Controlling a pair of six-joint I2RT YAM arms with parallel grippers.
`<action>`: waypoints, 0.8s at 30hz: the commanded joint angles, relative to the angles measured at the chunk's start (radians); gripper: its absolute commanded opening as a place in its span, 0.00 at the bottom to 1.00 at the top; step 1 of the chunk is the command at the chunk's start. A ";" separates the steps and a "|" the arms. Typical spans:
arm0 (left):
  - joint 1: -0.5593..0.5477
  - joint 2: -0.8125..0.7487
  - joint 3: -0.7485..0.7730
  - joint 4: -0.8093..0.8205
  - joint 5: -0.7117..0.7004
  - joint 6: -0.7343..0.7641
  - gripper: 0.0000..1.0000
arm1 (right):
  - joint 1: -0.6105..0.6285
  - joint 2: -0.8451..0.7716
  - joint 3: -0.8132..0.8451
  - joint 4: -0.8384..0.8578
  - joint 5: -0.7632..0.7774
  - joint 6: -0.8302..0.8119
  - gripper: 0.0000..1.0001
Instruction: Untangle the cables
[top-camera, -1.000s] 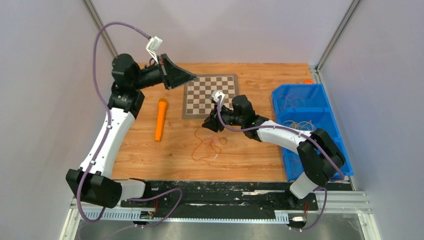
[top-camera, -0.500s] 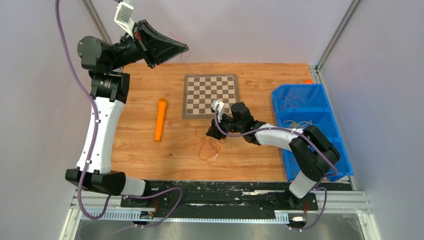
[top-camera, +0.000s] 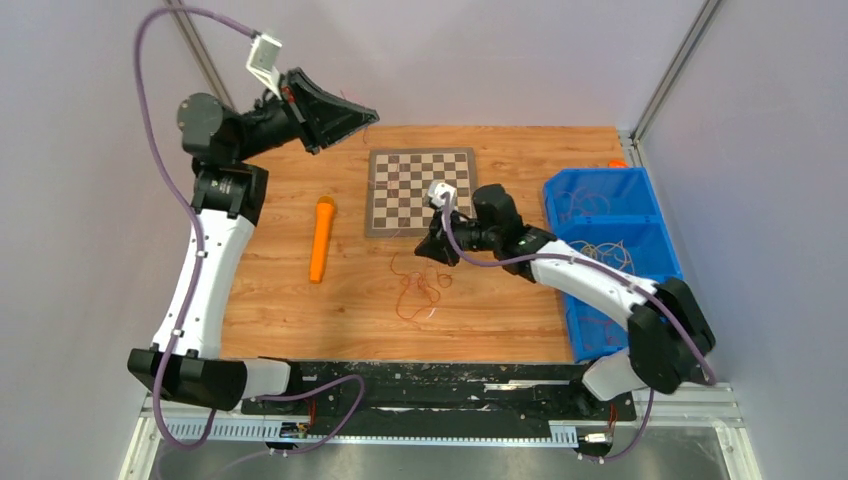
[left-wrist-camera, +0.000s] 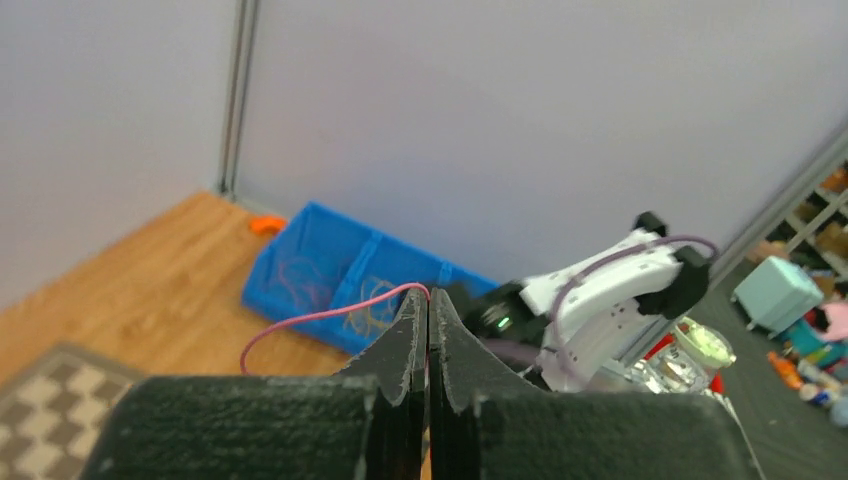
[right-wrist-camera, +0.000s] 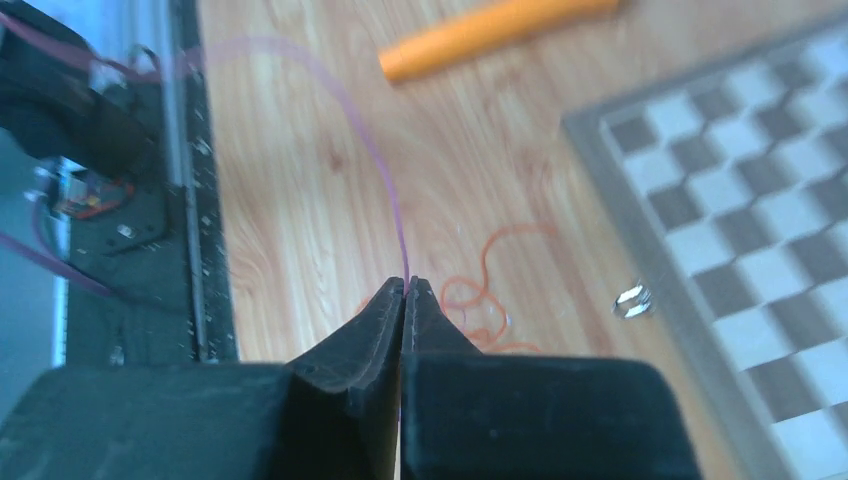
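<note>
A tangle of thin reddish-orange cables (top-camera: 413, 290) lies on the wooden table in front of the chessboard; it also shows in the right wrist view (right-wrist-camera: 482, 292). My left gripper (top-camera: 366, 113) is raised high over the table's back left. Its jaws are shut on a thin pinkish-red cable (left-wrist-camera: 320, 318) that loops out to the left of the tips (left-wrist-camera: 428, 296). My right gripper (top-camera: 427, 251) is held well above the tangle's upper right. It is shut on a thin pinkish cable (right-wrist-camera: 378, 170) that arcs away from its tips (right-wrist-camera: 405, 286).
A solid orange cylinder (top-camera: 321, 238) lies left of the tangle. The chessboard (top-camera: 421, 188) sits at the back middle, with a small metal clip (right-wrist-camera: 632, 300) near its edge. A blue bin (top-camera: 652, 205) at the right holds more thin cables.
My left gripper has risen from the chessboard's corner to high at the back left. My right gripper dipped toward the tangle, then lifted. The tangle has drawn narrower.
</note>
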 joint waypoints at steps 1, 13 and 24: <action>0.007 -0.041 -0.206 -0.132 -0.132 0.126 0.00 | 0.001 -0.205 0.108 -0.078 -0.098 -0.007 0.00; -0.027 -0.027 -0.505 -0.293 -0.141 0.276 0.00 | 0.000 -0.325 0.342 -0.108 0.064 0.008 0.00; -0.060 -0.109 -0.434 -0.236 -0.152 0.299 0.00 | -0.021 -0.292 0.237 -0.197 0.061 -0.026 0.00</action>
